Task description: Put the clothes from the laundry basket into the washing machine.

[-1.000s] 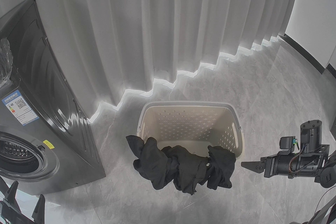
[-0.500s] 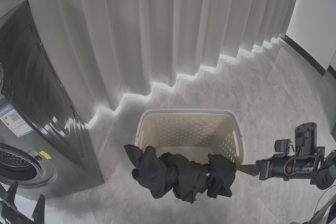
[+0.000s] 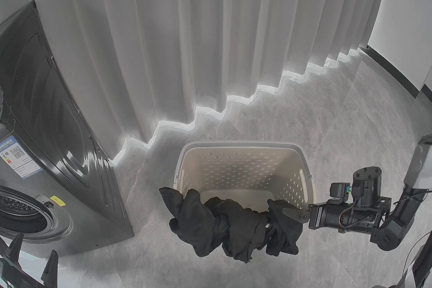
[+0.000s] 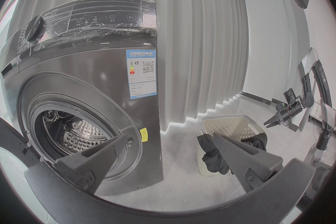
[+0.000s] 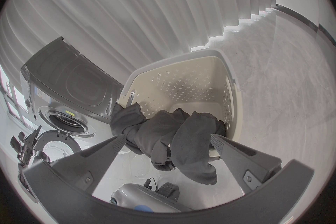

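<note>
My right gripper (image 3: pixel 294 213) stands open. The limp black bundled garment (image 3: pixel 229 221) hangs just ahead of it, over the rim of the cream perforated plastic basket (image 3: pixel 243 146). Soft and light, I judge, so I'd pinch its thickest fold.

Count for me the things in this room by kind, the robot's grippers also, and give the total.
Washing machine: 1
Laundry basket: 1
Bundle of dark clothes: 1 (its pieces cannot be told apart)
Curtain: 1
Grippers: 2, the left gripper and the right gripper
Total: 6
</note>
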`<state>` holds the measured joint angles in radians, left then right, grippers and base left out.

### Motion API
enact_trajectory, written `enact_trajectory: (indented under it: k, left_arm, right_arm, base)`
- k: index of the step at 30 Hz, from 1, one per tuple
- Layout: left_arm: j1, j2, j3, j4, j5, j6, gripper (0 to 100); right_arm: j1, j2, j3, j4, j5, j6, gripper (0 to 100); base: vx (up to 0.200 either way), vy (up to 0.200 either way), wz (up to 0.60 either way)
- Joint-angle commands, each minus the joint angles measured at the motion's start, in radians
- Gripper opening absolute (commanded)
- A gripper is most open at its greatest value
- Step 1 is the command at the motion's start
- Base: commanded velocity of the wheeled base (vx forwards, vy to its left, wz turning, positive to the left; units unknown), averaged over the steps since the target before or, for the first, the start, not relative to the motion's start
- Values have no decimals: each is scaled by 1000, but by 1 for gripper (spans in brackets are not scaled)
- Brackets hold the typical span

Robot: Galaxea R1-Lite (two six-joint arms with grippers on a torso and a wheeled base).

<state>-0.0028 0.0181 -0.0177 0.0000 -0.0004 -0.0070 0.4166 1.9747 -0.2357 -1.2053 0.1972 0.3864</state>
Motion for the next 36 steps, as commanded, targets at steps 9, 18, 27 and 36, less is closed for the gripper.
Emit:
enact_trajectory:
  k: [9, 18, 27, 36]
  left_arm:
    - [0, -15, 16, 0, -1, 1, 100]
    - [0, -15, 18, 0, -1, 1, 100]
    - [0, -15, 16, 0, -1, 1, 100]
    - [0, -15, 16, 0, -1, 1, 100]
  right_arm:
    - [7, 187, 15, -149, -44, 3, 100]
    - [11, 205, 10, -172, -45, 3, 100]
    - [21, 293, 16, -281, -47, 0, 100]
    - [21, 306, 19, -304, -47, -4, 0]
  base:
    - [0, 0, 0]
    - [0, 0, 0]
    - [0, 0, 0]
    - [0, 0, 0]
